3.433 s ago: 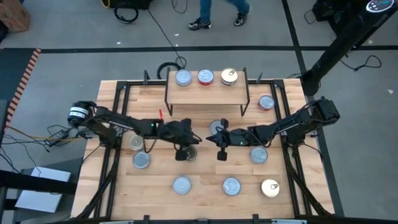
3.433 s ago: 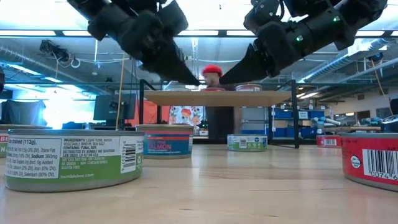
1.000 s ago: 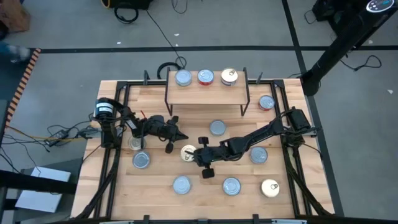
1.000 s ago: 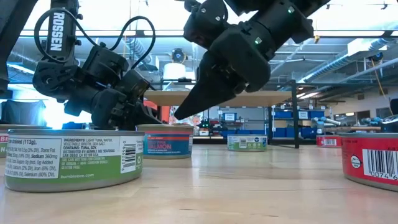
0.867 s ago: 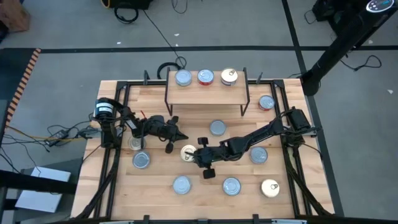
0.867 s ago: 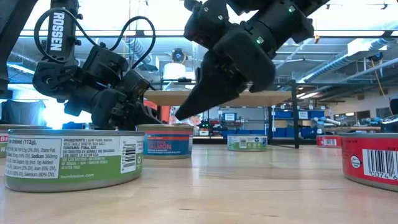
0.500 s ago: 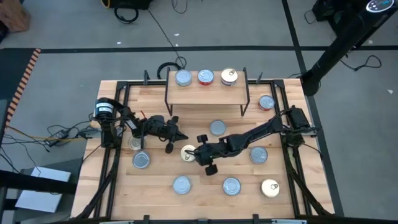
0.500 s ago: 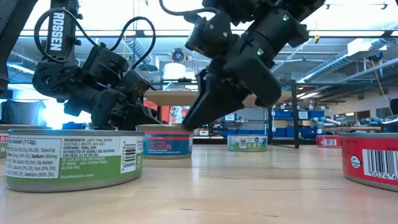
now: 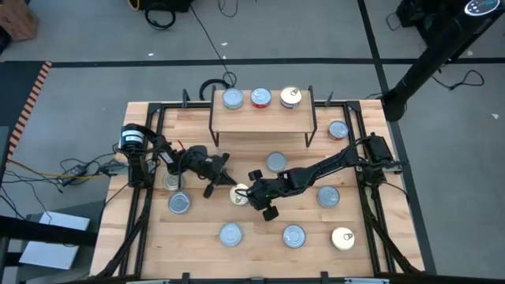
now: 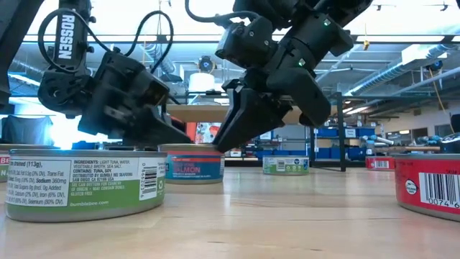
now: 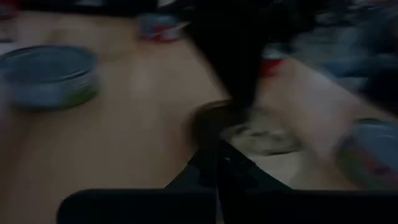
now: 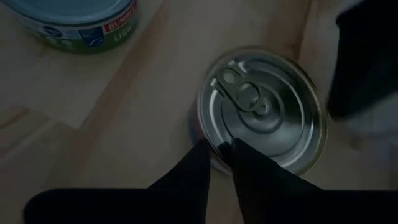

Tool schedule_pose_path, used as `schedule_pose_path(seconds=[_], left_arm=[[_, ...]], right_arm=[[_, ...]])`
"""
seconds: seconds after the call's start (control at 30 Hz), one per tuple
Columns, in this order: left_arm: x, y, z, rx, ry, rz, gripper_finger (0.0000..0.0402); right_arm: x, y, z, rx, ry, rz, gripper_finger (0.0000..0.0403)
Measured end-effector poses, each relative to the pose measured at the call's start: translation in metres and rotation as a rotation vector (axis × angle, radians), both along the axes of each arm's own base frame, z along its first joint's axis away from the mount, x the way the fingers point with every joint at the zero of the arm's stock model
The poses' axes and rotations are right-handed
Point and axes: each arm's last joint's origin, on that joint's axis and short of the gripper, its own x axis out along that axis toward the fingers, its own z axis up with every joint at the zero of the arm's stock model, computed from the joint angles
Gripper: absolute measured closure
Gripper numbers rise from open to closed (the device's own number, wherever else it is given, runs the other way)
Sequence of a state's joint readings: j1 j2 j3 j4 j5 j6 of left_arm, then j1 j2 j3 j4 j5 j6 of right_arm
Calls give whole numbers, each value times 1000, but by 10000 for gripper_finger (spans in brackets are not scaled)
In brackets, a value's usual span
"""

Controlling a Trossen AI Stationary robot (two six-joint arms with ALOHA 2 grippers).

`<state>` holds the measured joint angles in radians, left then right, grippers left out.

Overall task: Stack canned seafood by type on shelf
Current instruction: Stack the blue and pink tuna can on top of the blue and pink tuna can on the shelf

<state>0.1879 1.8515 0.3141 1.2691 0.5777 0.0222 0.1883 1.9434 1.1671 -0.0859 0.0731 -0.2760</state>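
Right claw (image 9: 243, 195) has shifted onto the gold pull-tab tin (image 12: 261, 109); left claw (image 9: 222, 160) has swung closer.
Tin sits mid-bench (image 9: 197, 244), forward of the shelf (image 9: 260, 117) carrying three tins. Right claw narrowly parted at the rim, not clamped; left claw together, empty. Step: acquiring. Next: straddle rim, close, lift.
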Motion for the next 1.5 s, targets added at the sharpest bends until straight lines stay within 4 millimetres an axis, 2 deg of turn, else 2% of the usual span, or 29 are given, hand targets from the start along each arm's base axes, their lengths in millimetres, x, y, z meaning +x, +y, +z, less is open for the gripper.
schedule_pose_path(seconds=[0.23, 0.53, 0.8, 1.0, 1.27, 1.5], left_arm=[[0, -1, 1, -18, -11, -35, 401], [-2, 0, 0, 4, -2, 21, 401], [-2, 1, 0, 5, -8, 22, 401], [-2, 1, 0, 5, -7, 24, 401], [-2, 1, 0, 1, -5, 25, 401], [-2, 1, 0, 0, -5, 25, 401]], right_arm=[[-1, -1, 0, -39, 4, -12, 394], [6, 1, 13, 46, 44, -66, 399], [17, -3, 42, 214, 106, -229, 400], [22, -16, 57, 409, 159, -425, 400], [24, -29, 60, 667, 257, -463, 400], [24, -42, 59, 753, 298, -475, 400]])
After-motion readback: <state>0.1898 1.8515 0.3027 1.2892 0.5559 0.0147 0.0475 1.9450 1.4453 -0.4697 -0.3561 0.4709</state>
